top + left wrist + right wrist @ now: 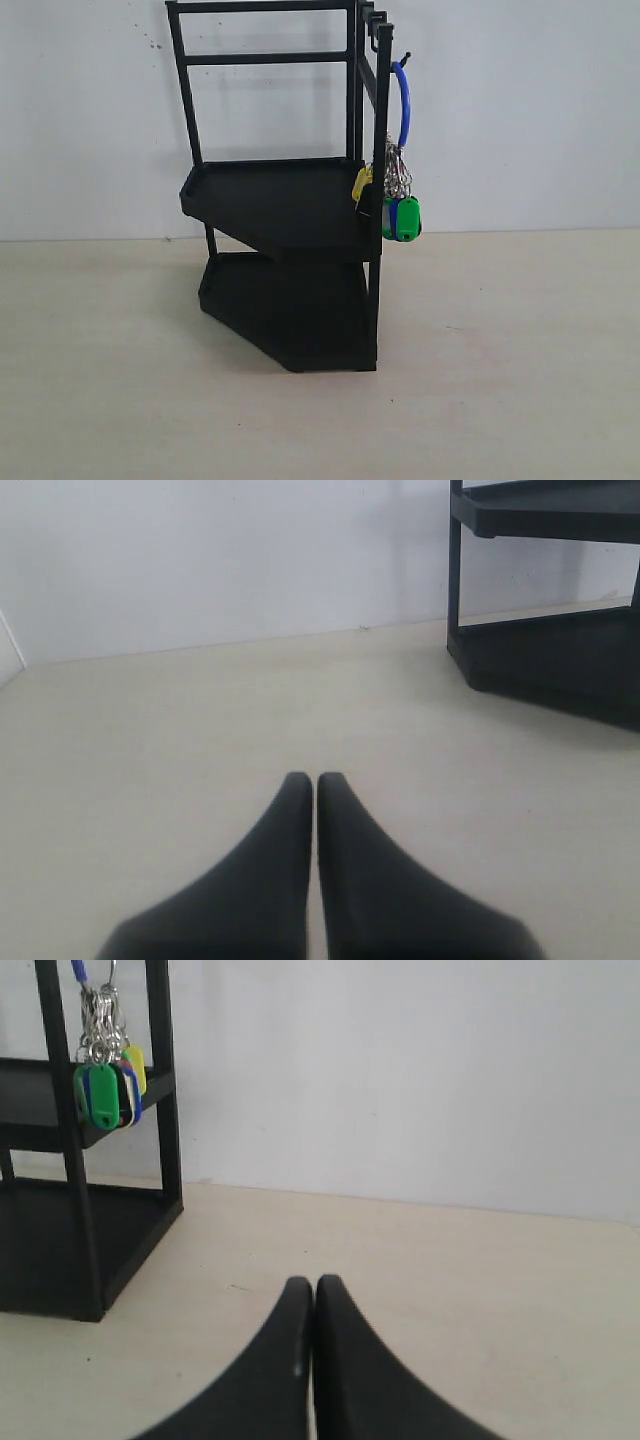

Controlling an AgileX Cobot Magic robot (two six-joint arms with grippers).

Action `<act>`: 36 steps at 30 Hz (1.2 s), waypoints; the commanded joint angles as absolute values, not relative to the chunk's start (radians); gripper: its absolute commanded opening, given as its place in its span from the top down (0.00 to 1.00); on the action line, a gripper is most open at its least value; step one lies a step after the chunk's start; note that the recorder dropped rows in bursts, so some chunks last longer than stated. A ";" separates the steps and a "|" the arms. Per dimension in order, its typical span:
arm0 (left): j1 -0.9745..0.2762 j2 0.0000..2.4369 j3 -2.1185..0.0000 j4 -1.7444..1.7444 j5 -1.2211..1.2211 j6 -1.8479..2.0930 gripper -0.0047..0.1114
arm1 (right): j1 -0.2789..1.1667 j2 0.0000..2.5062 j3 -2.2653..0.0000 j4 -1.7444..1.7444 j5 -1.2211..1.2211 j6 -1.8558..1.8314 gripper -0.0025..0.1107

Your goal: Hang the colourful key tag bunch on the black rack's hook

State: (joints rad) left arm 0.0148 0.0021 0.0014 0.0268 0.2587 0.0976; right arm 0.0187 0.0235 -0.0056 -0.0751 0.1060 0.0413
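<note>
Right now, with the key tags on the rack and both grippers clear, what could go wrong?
1. The colourful key tag bunch hangs only by its blue loop over the small hook; a knock to the black rack might swing it off.
2. The bunch dangles outside the corner post, toward the right gripper; a careless sweep by that shut gripper could snag it.

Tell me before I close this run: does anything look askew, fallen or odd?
Nothing stands out. The colourful key tag bunch hangs by its blue loop from the hook, the black rack stands upright, the left gripper and right gripper are shut.
</note>
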 commanded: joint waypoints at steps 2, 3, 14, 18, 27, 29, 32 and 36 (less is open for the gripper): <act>0.014 0.000 0.000 0.023 0.254 0.097 0.92 | 0.010 0.000 0.000 -0.077 0.183 0.042 0.98; 0.014 0.000 0.000 0.023 0.254 0.097 0.92 | 0.010 0.000 0.000 -0.077 0.199 0.042 0.98; 0.014 0.000 0.000 0.023 0.254 0.097 0.92 | 0.010 0.000 0.000 -0.077 0.330 -0.013 0.98; 0.014 0.000 0.000 0.023 0.254 0.097 0.92 | 0.010 0.000 0.000 -0.077 0.330 -0.007 0.98; 0.014 0.000 0.000 0.023 0.254 0.097 0.92 | 0.010 0.000 0.000 -0.063 0.328 0.062 0.98; 0.014 0.000 0.000 0.023 0.254 0.097 0.92 | 0.010 0.000 0.000 -0.063 0.328 0.062 0.98; 0.014 0.000 0.000 0.023 0.254 0.097 0.92 | 0.010 0.000 0.000 -0.063 0.328 0.062 0.98; 0.014 0.000 0.000 0.023 0.254 0.097 0.92 | 0.010 0.000 0.000 -0.063 0.328 0.062 0.98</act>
State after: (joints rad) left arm 0.0148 0.0021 0.0014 0.0268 0.2587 0.0976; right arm 0.0121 0.0052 0.0006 -0.0626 0.3321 0.0596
